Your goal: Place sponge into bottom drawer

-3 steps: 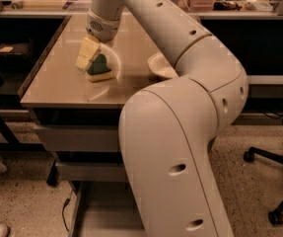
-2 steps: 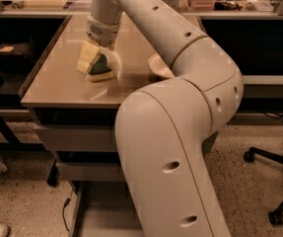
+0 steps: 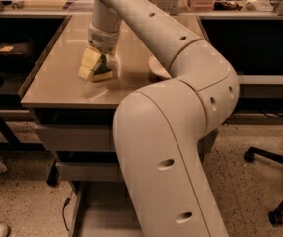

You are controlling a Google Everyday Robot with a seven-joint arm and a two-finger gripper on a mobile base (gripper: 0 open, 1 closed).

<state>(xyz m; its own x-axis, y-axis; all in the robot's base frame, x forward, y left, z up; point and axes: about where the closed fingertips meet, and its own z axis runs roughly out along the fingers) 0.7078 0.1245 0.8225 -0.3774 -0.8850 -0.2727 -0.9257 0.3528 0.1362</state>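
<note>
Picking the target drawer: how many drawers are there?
3, stacked under the tabletop: top drawer, middle drawer, bottom drawer pulled open; the arm hides part. The gripper is at the sponge above.

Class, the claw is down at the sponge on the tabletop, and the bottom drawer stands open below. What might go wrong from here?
1. The claw is at the sponge on the table. A weak hold might let the sponge slip during the long way down.
2. The bottom drawer lies low and is largely hidden behind the robot's own arm, so the release may miss its tray.
</note>
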